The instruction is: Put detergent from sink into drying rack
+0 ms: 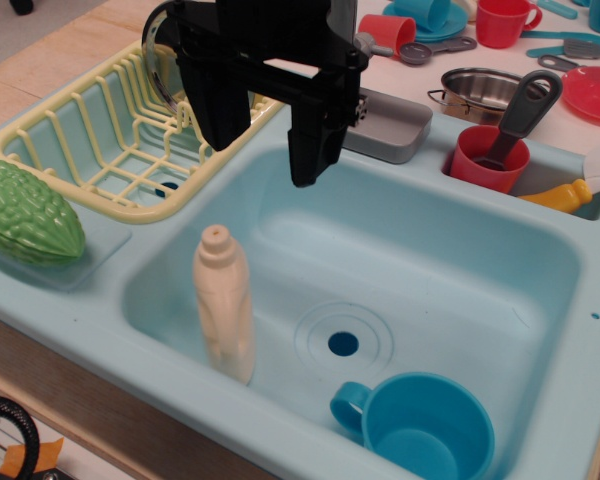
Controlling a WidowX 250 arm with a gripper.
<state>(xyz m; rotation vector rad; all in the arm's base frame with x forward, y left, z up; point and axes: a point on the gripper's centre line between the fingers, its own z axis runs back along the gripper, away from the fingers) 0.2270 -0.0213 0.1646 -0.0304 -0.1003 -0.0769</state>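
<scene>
The detergent (pixel 225 305), a slim cream-beige bottle with a small round cap, stands upright in the left part of the light-blue sink (pixel 430 260). The pale-yellow drying rack (pixel 110 140) sits to the sink's upper left and holds a clear round lid at its back. My black gripper (pixel 265 160) hangs above the sink's back-left corner, well above and behind the bottle. Its two fingers (pixel 310 150) are spread apart and hold nothing.
A blue cup (pixel 420 425) stands at the sink's front, beside the round drain (pixel 343 343). A green bumpy gourd (pixel 25 212) lies at the left. A grey faucet tray (pixel 390 125), a red cup with a utensil (pixel 490 158), a spatula with a yellow-orange handle (pixel 560 195) and a metal pot (pixel 475 90) sit behind.
</scene>
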